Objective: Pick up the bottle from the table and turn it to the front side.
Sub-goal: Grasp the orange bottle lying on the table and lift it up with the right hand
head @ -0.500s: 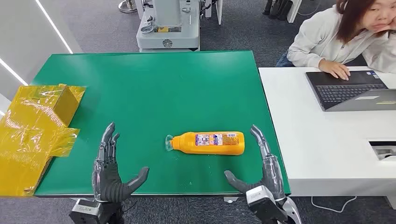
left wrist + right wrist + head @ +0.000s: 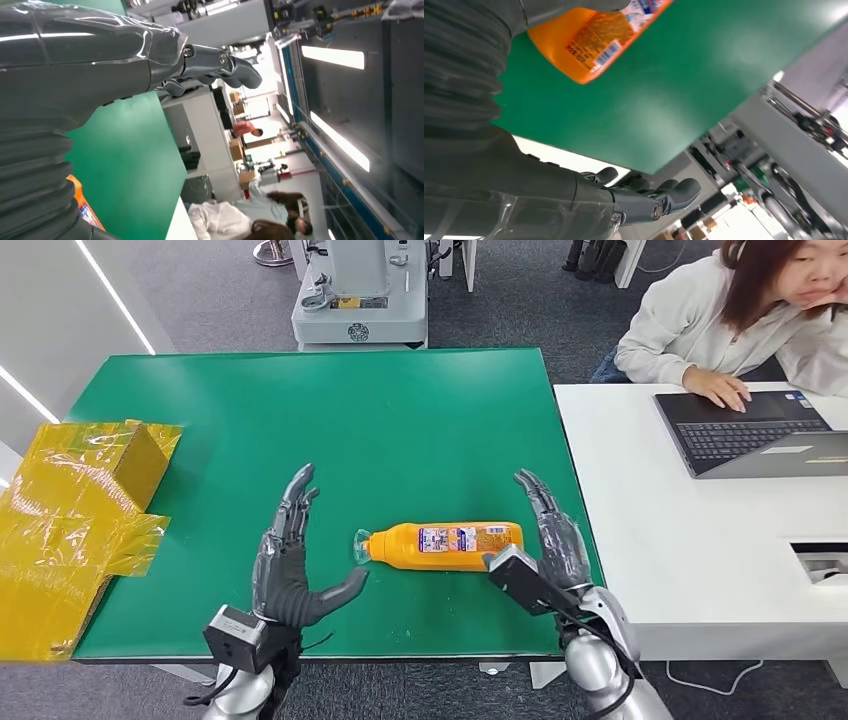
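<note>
Your left hand [image 2: 290, 565] stands over the green tabletop [image 2: 300, 420] in the head view, fingers spread and thumb stretched toward the bottle [image 2: 445, 543], holding nothing. It sits just beside the bottle's clear cap end without touching it. Your right hand [image 2: 545, 540] is at the bottle's flat base end, fingers apart and upright; its wrist camera block hides the bottle's lower corner, so you cannot tell whether the palm touches. The bottle lies on its side, orange, with a printed label facing up, cap pointing toward the left hand. Well apart from the bottle, yellow wrapping [image 2: 70, 520] spills over the tabletop's edge, cut off by the frame. Beyond the bottle's base end, a person [image 2: 720, 330] sits at a white desk [image 2: 680, 540] with a laptop [image 2: 750, 430].

In the left wrist view, you see the hand's [image 2: 75, 75] fingers extended, and a sliver of orange bottle [image 2: 82, 210] mostly hidden behind the ribbed cover.

In the right wrist view, the hand [image 2: 524, 190] is spread wide, and the bottle's [image 2: 589, 40] rounded base and barcode label lie on the green, partly covered by the thumb.
</note>
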